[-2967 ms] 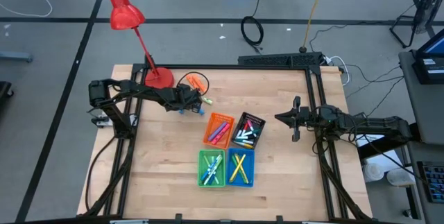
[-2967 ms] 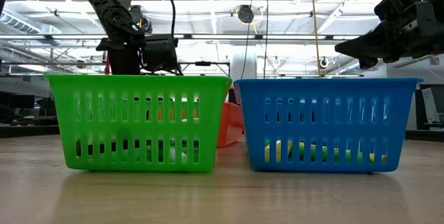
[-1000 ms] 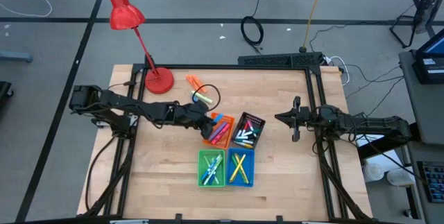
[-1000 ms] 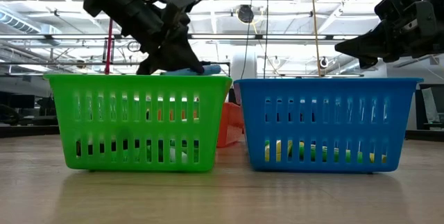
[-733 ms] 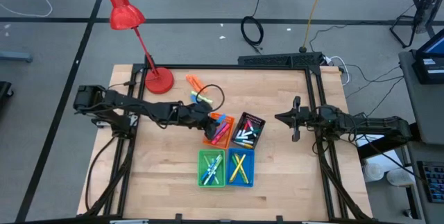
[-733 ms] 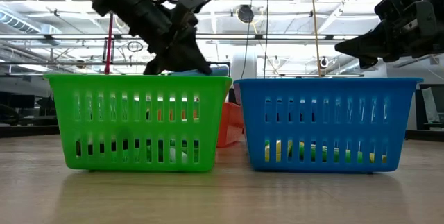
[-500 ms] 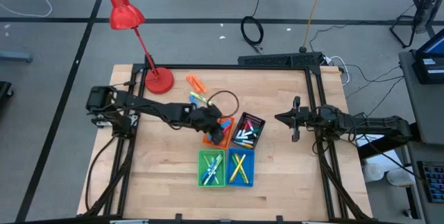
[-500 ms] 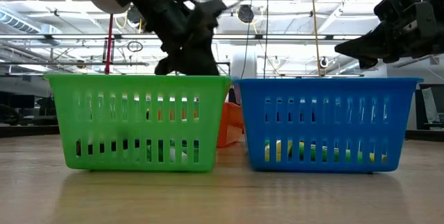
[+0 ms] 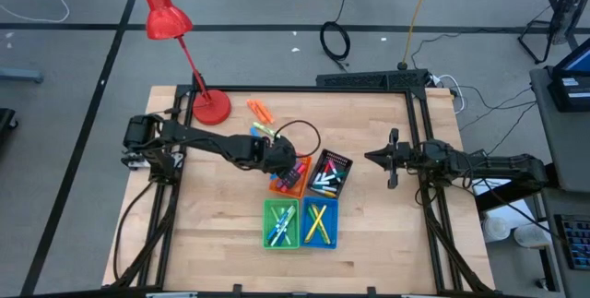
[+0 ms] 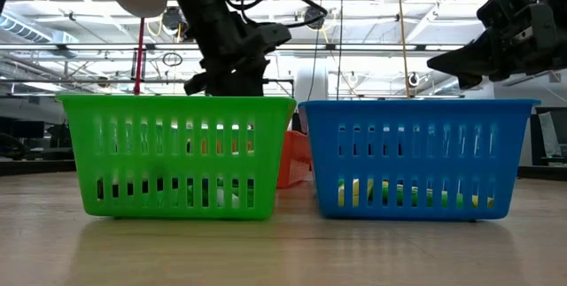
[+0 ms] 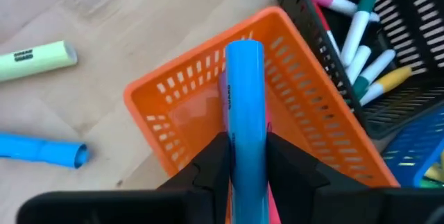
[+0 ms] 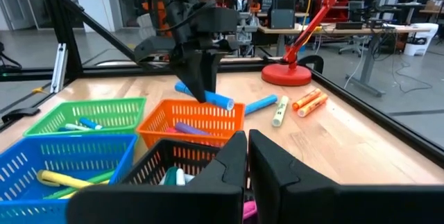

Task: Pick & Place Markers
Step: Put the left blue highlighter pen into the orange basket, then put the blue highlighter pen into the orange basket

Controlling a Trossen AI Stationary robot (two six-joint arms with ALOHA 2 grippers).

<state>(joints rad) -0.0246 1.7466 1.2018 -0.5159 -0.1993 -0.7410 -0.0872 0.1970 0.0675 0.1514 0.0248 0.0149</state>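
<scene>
Left hand (image 11: pixel 239 158) clamped on blue marker (image 11: pixel 244 106) above orange bin (image 11: pixel 312 137); right hand (image 12: pixel 246 156) closed together, empty, apart over the bench (image 9: pixel 221 215)

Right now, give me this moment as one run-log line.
left end effector: gripping light-blue marker above orange slotted plastic bin | right end effector: shut, empty, waiting at table's right side | loose markers on wooden table

four bins (image 9: pixel 307 196) clustered mid-table, bare wood around
</scene>
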